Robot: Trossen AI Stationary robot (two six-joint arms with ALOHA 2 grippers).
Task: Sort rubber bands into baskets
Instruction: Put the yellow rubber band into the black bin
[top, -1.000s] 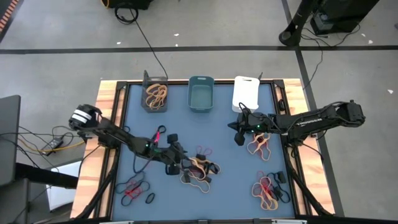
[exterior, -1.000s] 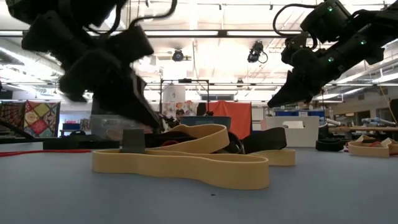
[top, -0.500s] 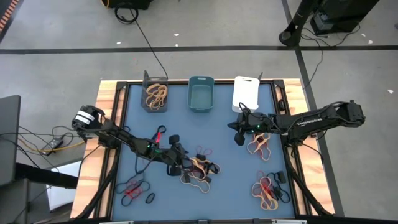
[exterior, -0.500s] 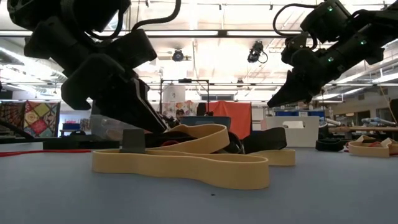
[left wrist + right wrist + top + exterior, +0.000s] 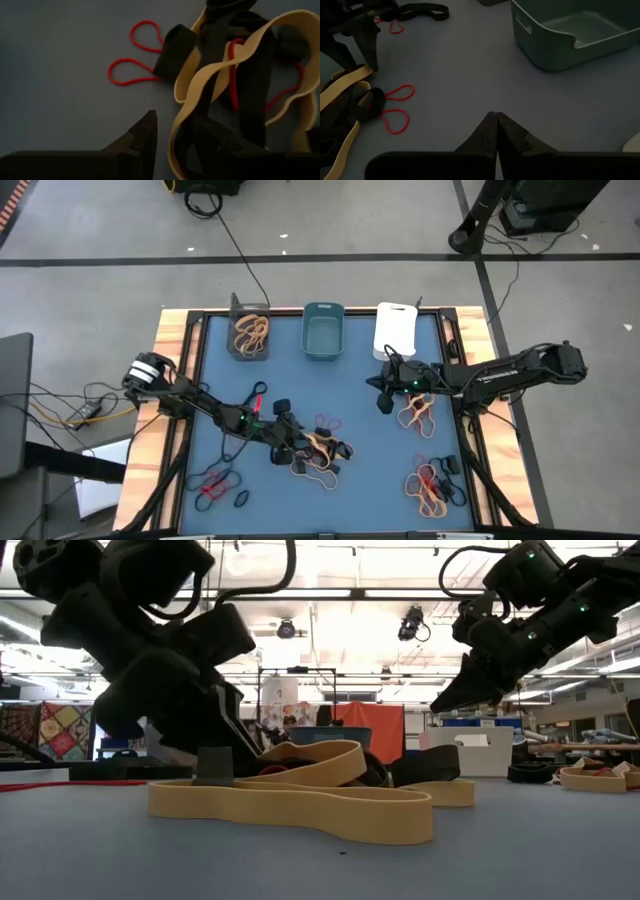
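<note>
Left gripper [image 5: 285,448] at the tangle of rubber bands [image 5: 318,450], frame centre.
Its fingers [image 5: 145,131] stand partly open, a tan band between them; the right gripper [image 5: 495,120] is clenched, empty.

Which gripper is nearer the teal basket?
Right. The right gripper hangs just beside the teal basket; the left gripper is farther off, at the middle band pile.

No legible text, seemingly
</note>
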